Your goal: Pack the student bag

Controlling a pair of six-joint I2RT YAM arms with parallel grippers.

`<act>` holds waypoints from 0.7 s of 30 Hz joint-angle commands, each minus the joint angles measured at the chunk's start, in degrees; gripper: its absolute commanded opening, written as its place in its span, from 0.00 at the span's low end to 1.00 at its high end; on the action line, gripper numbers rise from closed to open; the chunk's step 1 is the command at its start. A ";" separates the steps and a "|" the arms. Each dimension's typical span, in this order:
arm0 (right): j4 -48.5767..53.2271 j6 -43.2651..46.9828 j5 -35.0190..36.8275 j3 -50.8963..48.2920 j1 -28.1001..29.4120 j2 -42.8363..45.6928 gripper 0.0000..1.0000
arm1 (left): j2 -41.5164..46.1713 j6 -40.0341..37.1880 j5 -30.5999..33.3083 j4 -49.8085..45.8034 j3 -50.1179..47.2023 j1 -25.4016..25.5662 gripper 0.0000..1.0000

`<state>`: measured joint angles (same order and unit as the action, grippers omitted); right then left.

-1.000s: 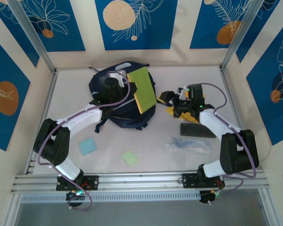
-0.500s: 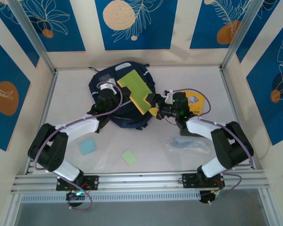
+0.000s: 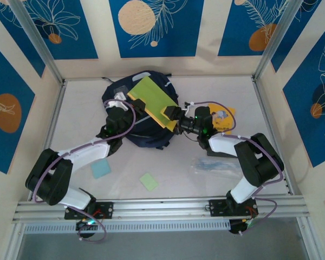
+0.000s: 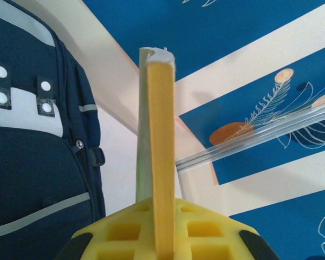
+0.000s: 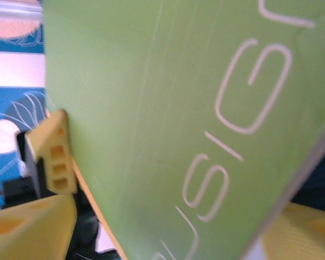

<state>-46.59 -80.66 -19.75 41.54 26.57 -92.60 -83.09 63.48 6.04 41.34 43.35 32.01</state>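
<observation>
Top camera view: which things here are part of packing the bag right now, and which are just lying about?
In the job: student bag; green book, clamped by the left gripper, with the right gripper at its corner.
Lying about, perhaps awaiting packing: blue pad; small green pad; clear plastic pouch; yellow item beside the right arm.

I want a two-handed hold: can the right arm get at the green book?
Likely yes: the right gripper sits at the book's near corner, a finger on each side in its wrist view, nothing in the way. The left gripper grips the left edge above the bag.
</observation>
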 commanded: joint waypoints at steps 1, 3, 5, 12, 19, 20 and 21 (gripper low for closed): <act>-4.08 -0.56 0.18 1.23 -0.06 -0.07 0.56 | 0.82 1.86 -0.95 4.09 -1.14 0.47 0.00; -3.05 -0.82 0.96 0.60 -0.66 0.55 0.29 | 1.23 1.07 -0.77 2.83 -1.60 0.46 0.00; -2.37 -0.65 1.03 0.18 -1.46 1.29 0.11 | 1.94 -0.56 -0.93 0.42 -1.72 0.50 0.00; 6.40 4.40 -0.33 1.66 -6.54 5.60 0.00 | 2.37 -19.99 -4.99 -23.78 5.73 0.16 0.75; 35.01 21.14 0.24 8.72 -12.90 12.79 0.00 | -4.71 -44.47 -8.47 -42.73 16.62 0.16 0.83; 38.10 23.13 0.76 9.19 -13.97 13.92 0.00 | -6.66 -46.75 -9.26 -45.21 18.81 0.14 0.82; 40.55 24.65 1.26 9.49 -14.80 14.86 0.00 | -8.41 -48.19 -9.34 -46.94 20.46 0.19 0.81</act>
<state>-17.43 -65.14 -19.31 48.29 13.17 -81.67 -87.53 27.73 0.16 5.41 59.37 31.97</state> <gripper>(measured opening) 0.080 0.817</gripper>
